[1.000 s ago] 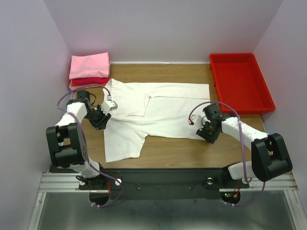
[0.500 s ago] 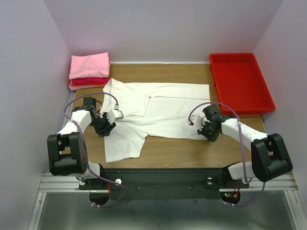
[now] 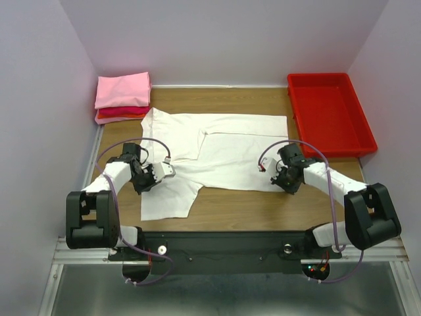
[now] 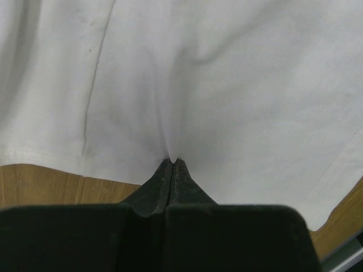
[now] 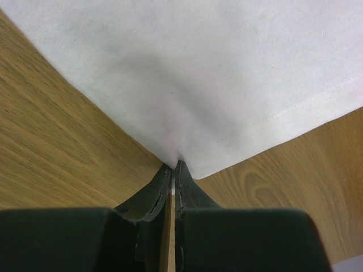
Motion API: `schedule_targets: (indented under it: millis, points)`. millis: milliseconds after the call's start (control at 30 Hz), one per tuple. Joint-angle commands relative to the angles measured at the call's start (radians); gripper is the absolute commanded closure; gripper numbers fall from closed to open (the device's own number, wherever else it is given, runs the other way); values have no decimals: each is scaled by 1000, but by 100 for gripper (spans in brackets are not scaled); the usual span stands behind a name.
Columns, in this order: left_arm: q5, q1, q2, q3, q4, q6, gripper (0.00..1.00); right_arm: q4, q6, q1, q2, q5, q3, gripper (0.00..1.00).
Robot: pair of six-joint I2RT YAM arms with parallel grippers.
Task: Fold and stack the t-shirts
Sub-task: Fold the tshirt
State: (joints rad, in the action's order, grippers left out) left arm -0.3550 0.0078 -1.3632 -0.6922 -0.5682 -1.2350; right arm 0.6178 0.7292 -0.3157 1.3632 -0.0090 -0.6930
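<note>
Top external: one white t-shirt point(image 3: 230, 148)

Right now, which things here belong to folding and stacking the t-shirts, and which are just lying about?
Part of the job: white t-shirt, spread out; pink t-shirt folded atop red t-shirt, far left; left hand and right hand, each pinching the white one.
Just lying about: red tray, far right.

A wood-grain tabletop point(image 3: 230, 205) is enclosed on three sides by plain, pale lilac-tinted walls: a back wall point(image 3: 223, 33), a left wall point(image 3: 39, 85) and a right wall point(image 3: 398, 46). Soft, even light is cast, and only faint shadows are seen. An aluminium rail point(image 3: 79, 249) is mounted along the near edge, with a grey metal surface point(image 3: 223, 293) below it.
</note>
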Motion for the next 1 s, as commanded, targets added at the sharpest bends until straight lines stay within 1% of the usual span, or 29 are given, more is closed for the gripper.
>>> schedule_targets:
  millis: [0, 133, 267, 333, 400, 600, 667, 767, 867, 933, 967]
  points:
    - [42, 0, 42, 37, -67, -12, 100, 29, 13, -2, -28, 37, -19, 99]
    - [42, 1, 165, 5, -160, -8, 100, 105, 27, -2, -105, 41, -22, 99]
    - [14, 6, 223, -58, -269, -3, 100, 181, 33, 0, -194, 44, -19, 99]
    - [-1, 12, 278, -96, -332, -6, 100, 223, 44, 0, -242, 47, -22, 99]
    - [-6, 12, 301, -118, -364, -6, 100, 261, 53, -2, -265, 50, -33, 99]
    - [-21, 30, 348, -202, -458, -18, 100, 307, 87, -2, -283, 72, -86, 99]
    - [-30, 53, 348, -253, -464, -18, 100, 310, 98, 1, -274, 70, -114, 100]
    - [-50, 84, 303, -329, -447, -17, 100, 306, 131, 16, -227, 67, -158, 99]
    - [-71, 90, 230, -391, -409, -7, 100, 303, 154, 56, -158, 40, -207, 99]
    - [-81, 90, 170, -438, -383, 17, 100, 303, 168, 78, -118, 29, -264, 100]
    - [-90, 92, 126, -455, -363, 20, 100, 301, 180, 87, -74, 26, -305, 99]
